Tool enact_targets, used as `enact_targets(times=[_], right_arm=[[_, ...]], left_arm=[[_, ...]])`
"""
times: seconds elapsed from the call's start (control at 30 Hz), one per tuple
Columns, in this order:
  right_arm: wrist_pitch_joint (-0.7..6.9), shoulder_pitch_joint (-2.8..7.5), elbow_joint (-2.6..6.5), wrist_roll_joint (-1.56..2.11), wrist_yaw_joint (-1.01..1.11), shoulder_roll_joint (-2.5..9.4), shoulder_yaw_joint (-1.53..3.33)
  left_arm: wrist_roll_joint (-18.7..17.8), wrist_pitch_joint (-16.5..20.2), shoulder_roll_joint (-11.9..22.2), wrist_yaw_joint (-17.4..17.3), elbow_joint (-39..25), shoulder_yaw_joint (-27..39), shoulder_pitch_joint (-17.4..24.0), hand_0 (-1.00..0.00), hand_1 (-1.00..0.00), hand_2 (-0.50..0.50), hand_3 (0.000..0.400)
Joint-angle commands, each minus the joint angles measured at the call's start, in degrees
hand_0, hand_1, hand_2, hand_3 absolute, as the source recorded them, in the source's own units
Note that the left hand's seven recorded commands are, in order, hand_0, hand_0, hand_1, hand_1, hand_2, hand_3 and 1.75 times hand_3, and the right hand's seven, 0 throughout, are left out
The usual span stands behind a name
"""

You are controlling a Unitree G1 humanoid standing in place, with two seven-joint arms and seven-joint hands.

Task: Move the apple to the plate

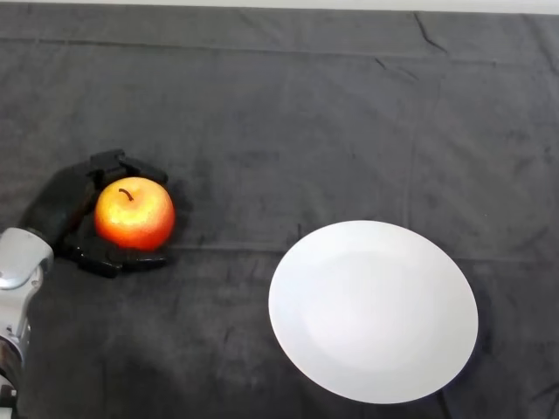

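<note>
A red and yellow apple [134,214] with a short dark stem sits at the left of the table, stem up. My black left hand [68,208] cups it from the left, fingers curled over its far side and thumb under its near side. The silver-grey forearm comes in from the lower left corner. A round white plate [374,310] lies bare at the lower right, well apart from the apple and hand.
A dark wrinkled cloth [288,122] covers the whole table. A pale strip of the table's far edge [349,4] shows along the top.
</note>
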Motion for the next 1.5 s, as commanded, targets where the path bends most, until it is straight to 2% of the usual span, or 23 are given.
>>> enact_targets(times=[0.03,0.3,0.5,0.7,1.03,1.5], right_arm=[[0.14,1.65,0.58,0.41,0.16,-0.37,-0.51],[0.19,1.73,0.44,0.43,0.17,-0.37,-0.52],[0.26,1.83,0.25,0.45,0.19,-0.37,-0.54],[0.35,1.97,0.00,0.48,0.22,-0.38,-0.57],[0.52,2.19,-0.45,0.54,0.28,-0.40,-0.63],[0.77,2.46,-0.99,0.60,0.36,-0.42,-0.71]], left_arm=[[1.46,1.33,-0.48,-0.11,-1.97,-2.30,-1.35,-1.00,-1.00,0.00,0.400],[3.96,-0.42,-1.72,5.49,-10.29,-3.87,0.17,-1.00,-1.00,0.00,0.400],[7.41,-1.21,-2.58,10.10,-18.08,-6.01,2.02,-1.00,-1.00,0.00,0.400],[10.44,-1.51,-3.35,13.27,-25.16,-8.07,4.09,-1.00,-1.00,0.00,0.400],[13.77,0.08,-5.71,15.88,-33.36,-12.05,6.41,-1.00,-1.00,0.00,0.400],[14.50,3.31,-7.88,16.17,-39.61,-18.03,8.08,-1.00,-1.00,0.00,0.400]])
